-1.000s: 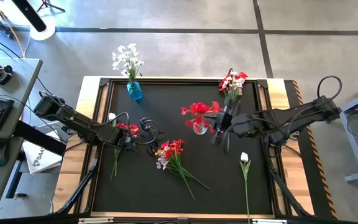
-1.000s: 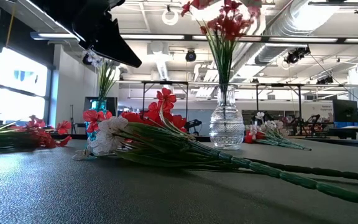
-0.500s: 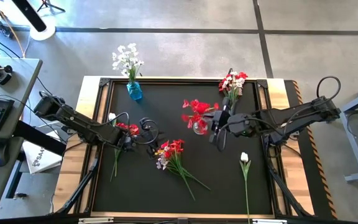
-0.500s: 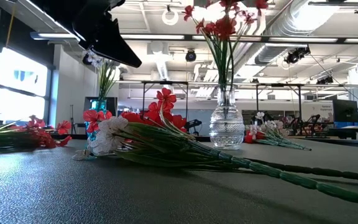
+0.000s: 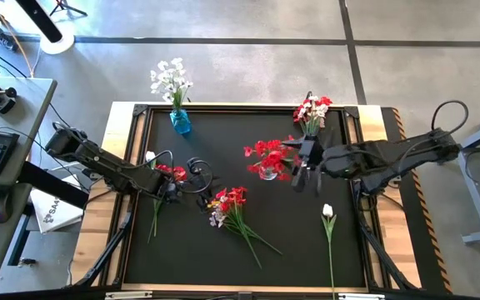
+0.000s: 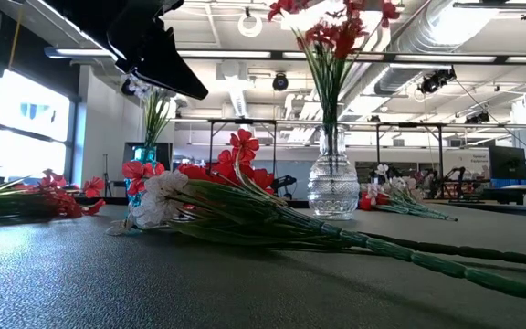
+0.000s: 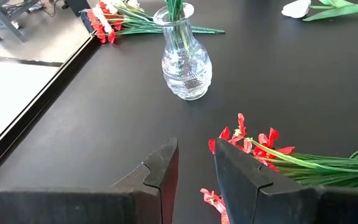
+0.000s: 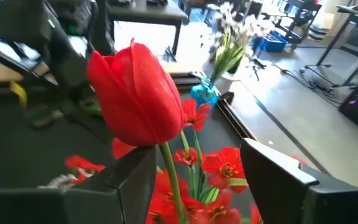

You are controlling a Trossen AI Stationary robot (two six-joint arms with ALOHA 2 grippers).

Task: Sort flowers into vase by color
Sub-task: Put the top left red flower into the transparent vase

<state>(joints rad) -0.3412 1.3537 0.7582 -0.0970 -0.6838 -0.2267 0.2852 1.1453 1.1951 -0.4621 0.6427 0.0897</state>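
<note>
Right claw beside clear vase mid-bench, fingers spread, apparently off red flowers standing inside. Left claw idle, nearly closed (empty). Next: grasp mixed bunch low on stems.

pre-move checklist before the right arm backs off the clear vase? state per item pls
1. Red flowers stand in the clear vase: ok.
2. Vase upright: ok.
3. Right gripper fingers open: ok.
4. Red tulip clear of the right fingers: cannot tell, it sits between them.
5. Left gripper only slightly open, empty, over the mat by a red sprig: ok.
6. White flowers in blue vase: ok.
</note>
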